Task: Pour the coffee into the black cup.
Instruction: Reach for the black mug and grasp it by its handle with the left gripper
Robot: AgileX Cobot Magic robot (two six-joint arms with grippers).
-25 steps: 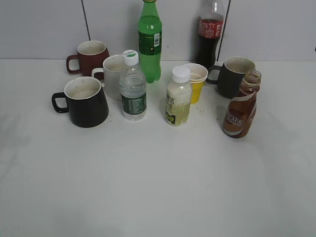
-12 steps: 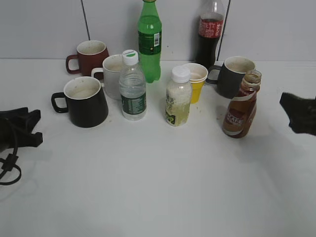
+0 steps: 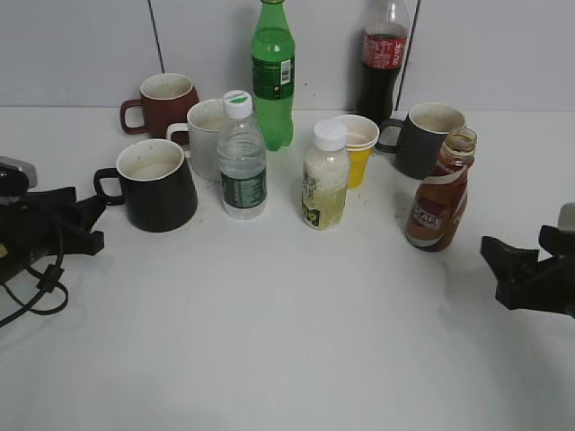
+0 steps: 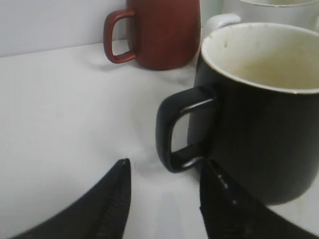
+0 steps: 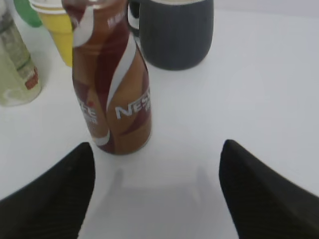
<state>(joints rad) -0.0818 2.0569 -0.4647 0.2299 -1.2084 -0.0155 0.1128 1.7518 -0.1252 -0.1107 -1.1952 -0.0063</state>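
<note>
The coffee bottle [image 3: 439, 191] stands upright at the right of the tabletop [image 3: 287, 341], uncapped, just in front of the matte dark grey mug [image 3: 422, 137], so its open neck is ready for pouring. The black cup [image 3: 154, 183] sits well apart from it at the left, its loop handle [image 4: 175, 130] turned out to the left edge, which is the side the left claw [image 3: 70, 224] comes in from.

That left claw rests low near the tabletop, close to the handle but not touching it. In its wrist view the two fingers [image 4: 107, 201] are parted with bare tabletop between them and the handle lies just beyond the tips, so it looks lined up to steady or take the cup by that handle.

The right claw [image 3: 515, 267] sits low at the near right, a little in front of and to the right of the bottle, and holds nothing. Its wrist view shows the fingers [image 5: 52, 194] spread wide, with the bottle's labelled body [image 5: 112, 89] ahead and left of centre, so a grasp around the body would probably need a slight shift left first.

Between the two task things stand a clear water bottle [image 3: 241, 157] and a pale drink bottle with a white cap [image 3: 324, 177]. They crowd the middle, so bringing bottle and cup together would likely have to happen in the open near half of the tabletop.
</note>
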